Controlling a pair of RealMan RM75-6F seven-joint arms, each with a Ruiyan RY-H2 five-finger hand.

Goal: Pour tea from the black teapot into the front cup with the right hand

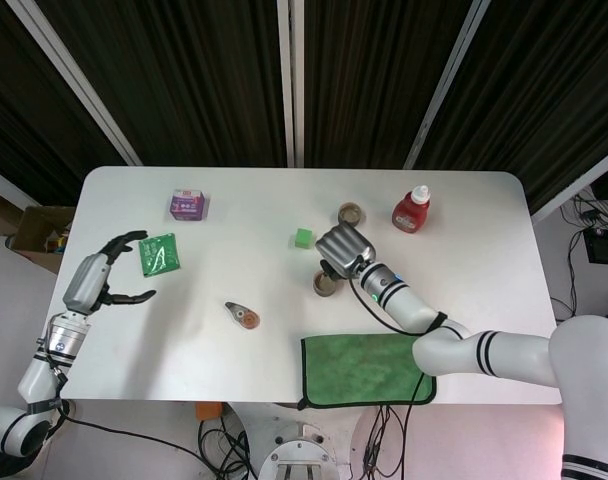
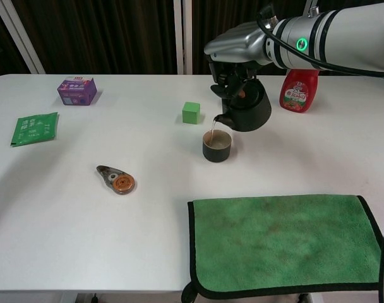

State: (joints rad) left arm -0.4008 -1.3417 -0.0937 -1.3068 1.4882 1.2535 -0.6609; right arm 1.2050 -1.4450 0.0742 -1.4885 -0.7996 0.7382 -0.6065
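Dark vertical curtains hang behind a white desk (image 2: 84, 240) that carries everything in view. Near the desk's middle, the right hand (image 2: 239, 53) has its fingers (image 2: 233, 79) clamped around the top of the black teapot (image 2: 246, 110), which is lifted off the surface and tipped so that its spout points down and toward the robot's left, its body leaning that way. A thin stream runs from the spout into the front cup (image 2: 216, 146), which stands upright on the desk just below and beside the pot; the head view shows the same cup (image 1: 325, 285) partly hidden under the hand. A second cup (image 1: 351, 213) sits farther back, near a red bottle (image 2: 297, 91). A small green cube (image 2: 191, 112) lies just left of the teapot. A green cloth (image 2: 287, 243) with a dark border lies flat at the near edge. Farther left are a tape dispenser (image 2: 117, 180), a green packet (image 2: 34, 129) and a purple box (image 2: 77, 90). At the far left edge, the left hand (image 1: 109, 270) hovers with fingers apart, holding nothing.
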